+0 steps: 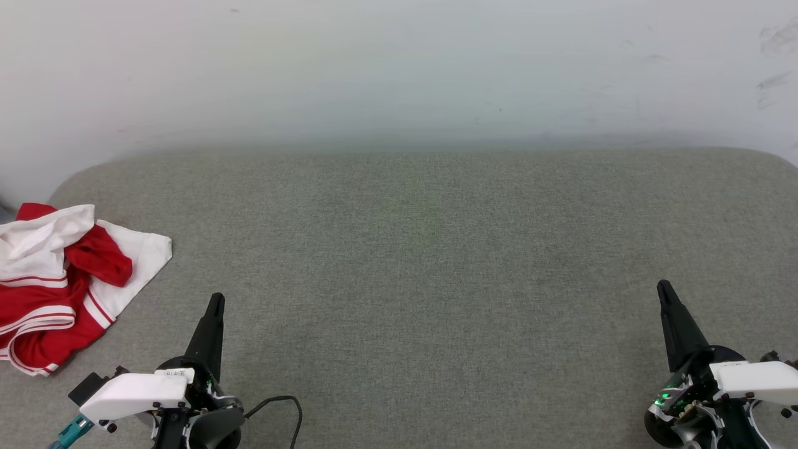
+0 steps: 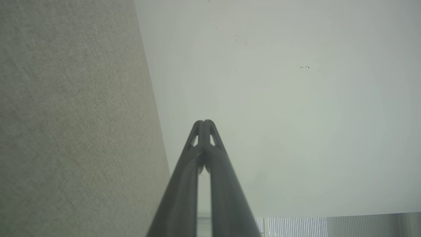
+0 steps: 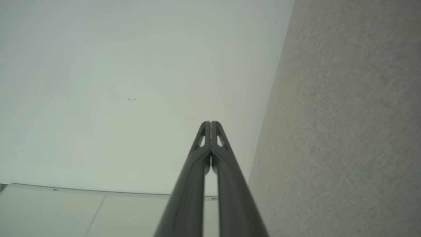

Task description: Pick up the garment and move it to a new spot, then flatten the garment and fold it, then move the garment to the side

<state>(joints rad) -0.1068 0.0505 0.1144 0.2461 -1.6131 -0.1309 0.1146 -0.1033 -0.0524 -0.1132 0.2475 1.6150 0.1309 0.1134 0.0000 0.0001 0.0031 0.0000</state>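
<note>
A: Count?
B: One garment (image 1: 68, 287); two claws logged: left claw (image 1: 215, 300), right claw (image 1: 664, 288).
A: Materials?
B: Garment: thin red fabric, white panels, striped trim, crumpled at the left edge of the surface (image 1: 424, 262). Surface: grey woven cover, rounded corners.
A: Pose?
B: Both claws are held low at the near corners, tips aimed at the wall (image 1: 399, 62), fingers pressed together, nothing pinched. Garment lies apart from the left claw.
</note>
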